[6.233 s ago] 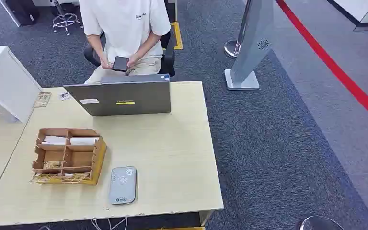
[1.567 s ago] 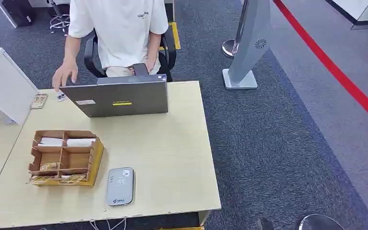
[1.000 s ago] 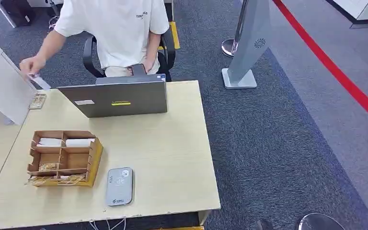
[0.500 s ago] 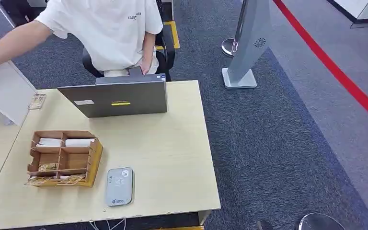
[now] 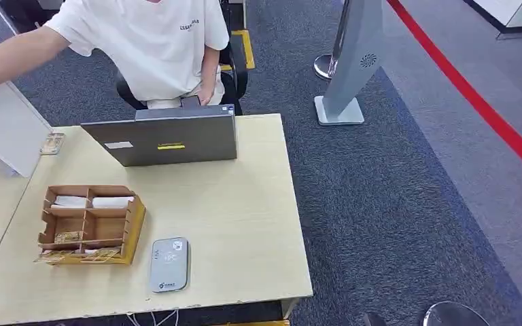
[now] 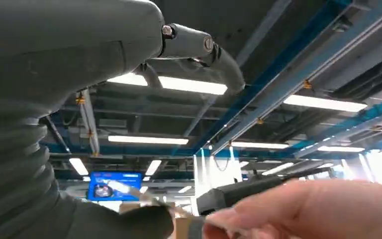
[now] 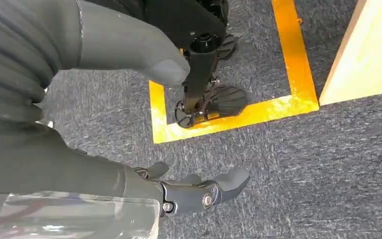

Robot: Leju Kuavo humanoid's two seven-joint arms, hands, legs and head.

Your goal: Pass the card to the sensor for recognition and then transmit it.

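Two hands, apart in duty. Left hand (image 6: pixel 79 59) raised palm-up toward the ceiling lights, thumb and one long finger well apart. Just beside the thumb, a thin pale strip, probably the card (image 6: pixel 144 198), touching the fingertips of a person's hand (image 6: pixel 303 209). Cannot tell whether pinched yet or merely offered. Right hand (image 7: pixel 79 149) hanging over the carpet, fingers loosely apart, holding nothing.

Likely hazards:
- Drop at handover, from release by the person ahead of a firm pinch.
- Slip or tilt of so thin a card in thick fingers.
- Failed read, from a pass too high or too far off the sensor (image 5: pixel 170 265).
- Knock against the tray (image 5: pixel 92 224) just beside the sensor on the way down.

Surface: pale wooden table (image 5: pixel 245 204). Sensor flat near the front edge, tray toward the left edge, laptop (image 5: pixel 170 139) at the back edge. Person (image 5: pixel 143 47) seated behind it, one arm stretched past the left side.

Room: dark carpet, red barrier belt, yellow floor tape, grey stand beyond the back right corner.
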